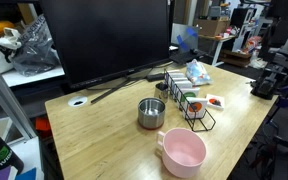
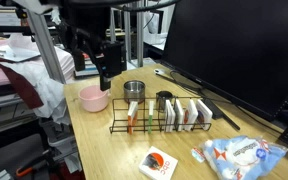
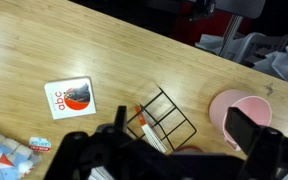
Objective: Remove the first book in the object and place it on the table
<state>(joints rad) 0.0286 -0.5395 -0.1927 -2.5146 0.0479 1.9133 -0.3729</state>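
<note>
Gripper [image 3: 164, 150] spread wide, empty | white book [image 3: 70, 99] flat on table [image 3: 44, 40], near edge | apart from rack [image 3: 166, 113]

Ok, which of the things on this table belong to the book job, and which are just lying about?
Job:
- white book with red-orange mark, already flat on the table
- black wire rack
- gripper, open, holding nothing

Lying about:
- pink bowl
- steel cup
- small books standing in the rack
- blue-and-white packet
- monitor

Pink bowl [image 1: 182, 152], steel cup [image 1: 151, 112], perhaps tissue packet [image 2: 239, 153]
</note>
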